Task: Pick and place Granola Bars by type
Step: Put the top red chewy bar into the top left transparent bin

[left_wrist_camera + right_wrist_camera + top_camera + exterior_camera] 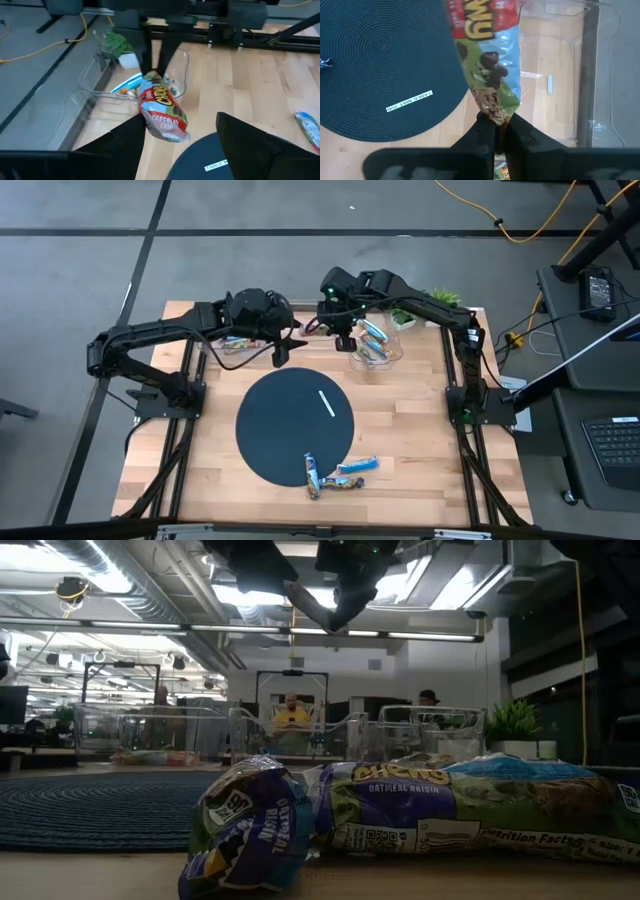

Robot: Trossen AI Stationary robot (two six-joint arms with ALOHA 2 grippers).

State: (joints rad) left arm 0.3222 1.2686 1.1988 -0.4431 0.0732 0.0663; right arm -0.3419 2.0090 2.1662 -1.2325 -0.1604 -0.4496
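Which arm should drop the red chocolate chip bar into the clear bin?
Left. The right hand is shut on the red chocolate chip bar, hanging beside the clear bin. The left hand is open to take the bar.

We see a wooden tabletop (420, 450) with a round dark woven mat (280, 430) in its middle, and a thin white strip (327, 403) lies on the mat. A small green plant (441, 299) stands at the far right corner. Clear plastic bins (392, 338) stand near it.
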